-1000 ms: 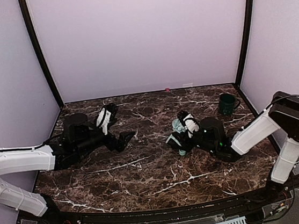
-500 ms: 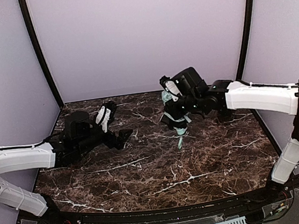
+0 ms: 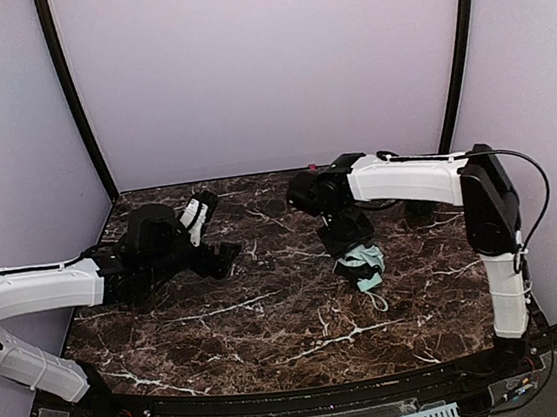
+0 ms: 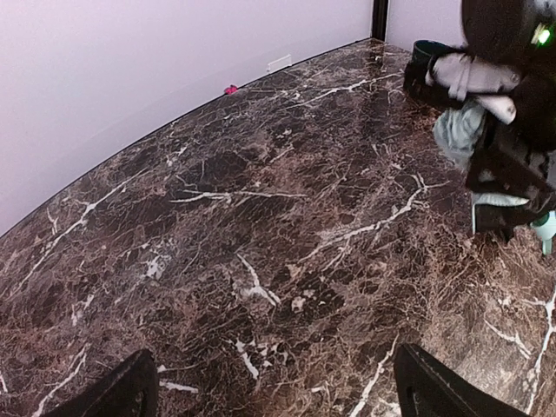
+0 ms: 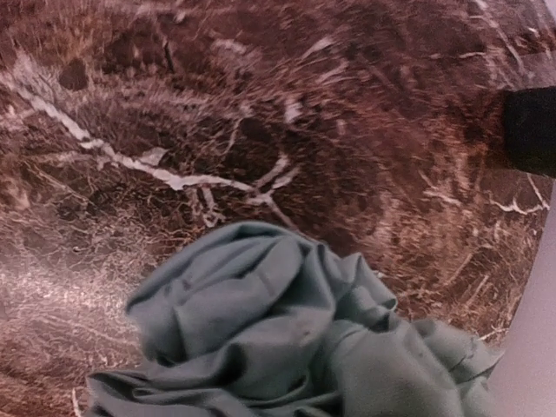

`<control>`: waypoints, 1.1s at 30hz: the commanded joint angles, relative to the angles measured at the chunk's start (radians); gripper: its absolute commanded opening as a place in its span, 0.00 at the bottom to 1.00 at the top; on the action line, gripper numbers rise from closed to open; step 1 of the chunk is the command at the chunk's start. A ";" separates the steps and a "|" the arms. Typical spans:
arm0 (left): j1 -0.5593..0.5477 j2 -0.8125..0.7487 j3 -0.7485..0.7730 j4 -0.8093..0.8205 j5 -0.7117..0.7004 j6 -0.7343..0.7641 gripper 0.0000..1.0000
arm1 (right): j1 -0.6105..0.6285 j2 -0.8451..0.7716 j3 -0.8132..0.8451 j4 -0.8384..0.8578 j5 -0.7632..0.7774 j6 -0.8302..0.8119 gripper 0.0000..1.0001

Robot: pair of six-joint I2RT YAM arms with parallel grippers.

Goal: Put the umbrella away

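Note:
The umbrella is a crumpled bundle of pale mint fabric, with its small handle and strap trailing toward the front. It hangs from my right gripper, which points down at the middle-right of the marble table and is opening. In the right wrist view the mint fabric fills the lower frame and hides the fingers. The left wrist view shows the umbrella at the right edge. My left gripper is open and empty, well above the table's left side, well apart from the umbrella. Its fingertips sit at the bottom corners.
A dark green mug stands at the back right, mostly behind the right arm. A small pink speck lies by the back wall. Lilac walls with black corner posts enclose the table.
The right arm lifted the umbrella up toward the back, then swung it down and forward to the middle-right. The left arm has barely moved.

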 commanded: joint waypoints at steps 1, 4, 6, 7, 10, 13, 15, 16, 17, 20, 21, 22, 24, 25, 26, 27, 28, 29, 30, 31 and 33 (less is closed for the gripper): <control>0.007 -0.065 -0.006 -0.034 -0.014 0.002 0.97 | 0.008 0.125 0.092 -0.012 -0.076 0.007 0.70; 0.007 -0.071 -0.009 -0.044 -0.020 0.001 0.97 | 0.011 0.182 0.160 -0.020 -0.114 -0.020 0.99; 0.007 -0.074 -0.008 -0.048 -0.016 -0.001 0.97 | 0.011 0.170 0.210 -0.023 -0.144 -0.045 0.99; 0.007 -0.075 -0.010 -0.047 -0.008 -0.002 0.97 | 0.011 0.149 0.226 -0.021 -0.157 -0.060 0.99; 0.007 -0.075 -0.018 -0.031 0.006 0.000 0.97 | 0.008 0.031 0.223 0.027 -0.232 -0.109 0.99; 0.007 -0.062 -0.010 -0.029 0.010 0.001 0.97 | -0.025 -0.143 0.089 0.140 -0.338 -0.115 0.99; 0.007 -0.053 -0.005 -0.029 0.009 0.003 0.97 | -0.064 -0.258 -0.045 0.208 -0.358 -0.097 0.99; 0.007 -0.051 -0.003 -0.028 0.007 0.002 0.97 | -0.087 -0.305 -0.126 0.240 -0.361 -0.082 0.99; 0.007 -0.049 -0.002 -0.026 0.009 0.001 0.96 | -0.117 -0.347 -0.200 0.268 -0.374 -0.067 0.97; 0.008 -0.047 -0.002 -0.024 0.020 -0.003 0.95 | -0.192 -0.418 -0.404 0.373 -0.499 -0.048 0.89; 0.008 -0.049 -0.003 -0.026 0.025 -0.003 0.95 | -0.204 -0.420 -0.458 0.409 -0.526 -0.042 0.89; 0.009 -0.052 -0.004 -0.027 0.026 -0.002 0.95 | -0.210 -0.420 -0.500 0.439 -0.551 -0.040 0.89; 0.008 -0.059 -0.012 -0.024 0.026 0.001 0.95 | -0.210 -0.414 -0.553 0.502 -0.632 -0.051 0.88; 0.008 -0.063 -0.016 -0.024 0.023 0.003 0.95 | -0.210 -0.407 -0.570 0.540 -0.674 -0.046 0.87; 0.008 -0.066 -0.020 -0.023 0.021 0.005 0.95 | -0.209 -0.404 -0.614 0.585 -0.718 -0.025 0.85; 0.009 -0.069 -0.023 -0.023 0.018 0.006 0.95 | -0.208 -0.399 -0.654 0.635 -0.753 -0.004 0.82; 0.008 -0.071 -0.026 -0.024 0.015 0.007 0.95 | -0.208 -0.390 -0.678 0.682 -0.783 0.022 0.78; 0.008 -0.071 -0.027 -0.025 0.012 0.008 0.95 | -0.206 -0.379 -0.696 0.721 -0.814 0.045 0.72; 0.008 -0.071 -0.027 -0.026 0.011 0.006 0.95 | -0.203 -0.367 -0.705 0.751 -0.824 0.064 0.66; 0.008 -0.071 -0.027 -0.027 0.009 0.006 0.94 | -0.195 -0.355 -0.706 0.771 -0.827 0.078 0.61; 0.009 -0.072 -0.026 -0.029 0.010 0.007 0.94 | -0.172 -0.336 -0.689 0.798 -0.824 0.094 0.56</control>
